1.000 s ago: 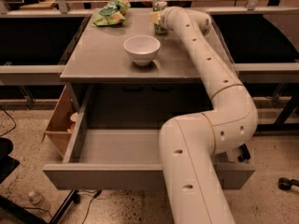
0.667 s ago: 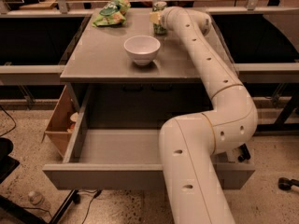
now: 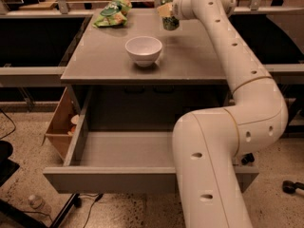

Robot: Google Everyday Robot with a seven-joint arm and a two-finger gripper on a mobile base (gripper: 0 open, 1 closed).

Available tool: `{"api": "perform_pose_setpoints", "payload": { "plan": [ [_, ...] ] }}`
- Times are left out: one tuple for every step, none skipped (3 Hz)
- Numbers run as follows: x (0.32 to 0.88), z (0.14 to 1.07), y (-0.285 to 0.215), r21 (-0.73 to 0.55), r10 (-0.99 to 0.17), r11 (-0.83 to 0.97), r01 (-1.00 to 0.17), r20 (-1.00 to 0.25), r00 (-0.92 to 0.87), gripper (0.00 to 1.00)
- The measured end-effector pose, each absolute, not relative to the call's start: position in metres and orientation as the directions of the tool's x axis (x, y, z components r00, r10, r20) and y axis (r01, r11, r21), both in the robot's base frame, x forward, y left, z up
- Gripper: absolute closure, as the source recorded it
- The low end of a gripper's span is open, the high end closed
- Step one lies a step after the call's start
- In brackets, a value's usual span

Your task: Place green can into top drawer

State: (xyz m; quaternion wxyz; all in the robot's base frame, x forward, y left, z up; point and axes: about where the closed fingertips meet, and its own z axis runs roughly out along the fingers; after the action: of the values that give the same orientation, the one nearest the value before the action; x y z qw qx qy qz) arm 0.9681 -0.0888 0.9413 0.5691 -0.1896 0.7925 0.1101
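Since a second ago my arm has lifted and swung a touch to the right, and the small green drink can (image 3: 171, 22) with the silver top has gone with it. The two-finger gripper (image 3: 166, 12) sits at the far edge of the flat grey table (image 3: 109, 68), closed around the small green drink can and holding it upright. From here the can looks to be just clear of the table top, with a faint shadow beneath it.

Behind the gripper, the jointed white robot arm (image 3: 247, 80) runs back along the table's right side and bends down in front of my camera. Nearer me on the table stands the round white bowl (image 3: 143, 50), well apart from the can. The crumpled green snack bag (image 3: 113, 13) lies at the far left corner.

Below the table, the wide shallow grey metal drawer (image 3: 118, 179) stands pulled out, and the arm hides its right end. A brown cardboard box (image 3: 59, 125) leans just beside the drawer's left wall, and a clear plastic bottle (image 3: 37, 204) lies on the speckled floor
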Motion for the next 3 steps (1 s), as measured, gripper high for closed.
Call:
{"api": "perform_pose_setpoints", "payload": {
  "plan": [
    [0.925, 0.979, -0.119, -0.062, -0.227, 0.900, -0.431, -0.912, -0.341, 1.00],
    [0.881, 1.009, -0.150, -0.062, -0.245, 0.906, -0.418, -0.883, -0.400, 1.00],
    [0.823, 1.039, -0.188, -0.057, -0.235, 0.915, -0.399, -0.880, -0.413, 1.00]
  ]
}}
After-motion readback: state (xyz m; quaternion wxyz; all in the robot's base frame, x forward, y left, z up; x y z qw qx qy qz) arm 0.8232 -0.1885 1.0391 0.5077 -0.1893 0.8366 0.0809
